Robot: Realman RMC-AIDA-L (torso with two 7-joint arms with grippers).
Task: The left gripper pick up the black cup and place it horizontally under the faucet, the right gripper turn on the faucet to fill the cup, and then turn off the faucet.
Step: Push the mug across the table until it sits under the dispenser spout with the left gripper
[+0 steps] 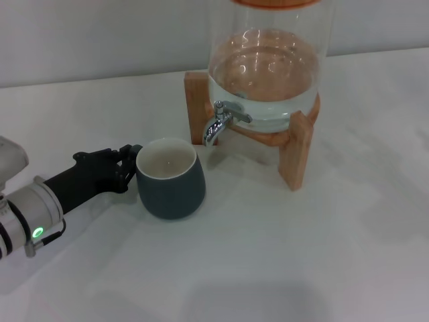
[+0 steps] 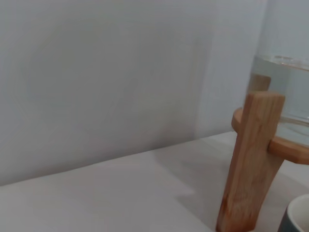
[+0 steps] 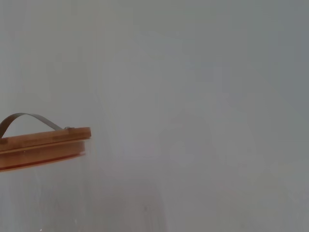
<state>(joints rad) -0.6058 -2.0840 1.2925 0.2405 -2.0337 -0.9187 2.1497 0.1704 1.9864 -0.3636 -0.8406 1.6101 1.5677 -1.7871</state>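
The left gripper [image 1: 132,163] reaches in from the left, low over the white table [image 1: 301,255], with its black fingers at the left side of the black cup [image 1: 170,178]; whether they are spread or pinching something cannot be told. The cup stands upright on the table, cream inside showing, its handle not visible. Just right of it and slightly behind, the faucet [image 1: 222,121] points its spout down, near the cup's far rim but not over its opening. The faucet is fitted to a glass dispenser [image 1: 265,74] holding water, which sits on a wooden stand [image 1: 296,153]. In the right wrist view the dispenser's wooden lid [image 3: 43,146] and metal handle show. The right gripper is out of sight.
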